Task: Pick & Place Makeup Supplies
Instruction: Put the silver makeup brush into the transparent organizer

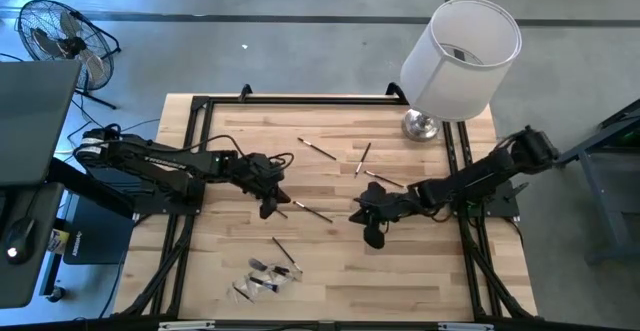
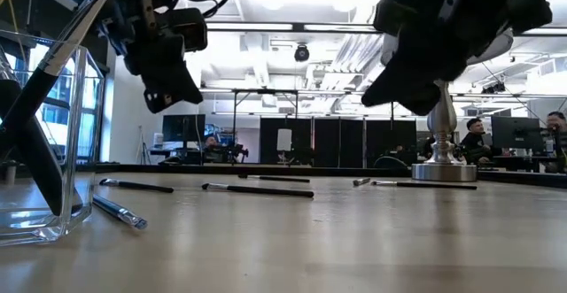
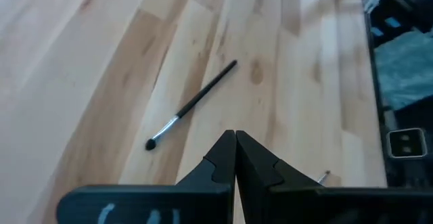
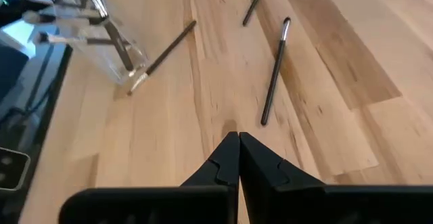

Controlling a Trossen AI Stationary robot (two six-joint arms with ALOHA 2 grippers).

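Note:
Several thin dark-handled makeup brushes lie flat on the wooden table: one (image 1: 318,149) and one (image 1: 363,156) toward the far side, one (image 1: 385,179), one (image 1: 310,209) between the grippers, and one (image 1: 285,251) near a clear container (image 1: 265,276). The container (image 2: 40,160) holds more brushes, leaning inside it. My left gripper (image 1: 270,209) hangs shut above the table left of centre; its wrist view shows one brush (image 3: 193,105) just ahead of the fingertips (image 3: 235,137). My right gripper (image 1: 372,236) is shut and empty too, above the table right of centre, with a brush (image 4: 274,72) ahead of it.
A lamp with a white shade stands on its metal base (image 1: 420,124) at the table's far right corner. Black frame rails (image 1: 190,171) run along the left and right edges. Bare wood lies toward the near right. People sit in the room behind.

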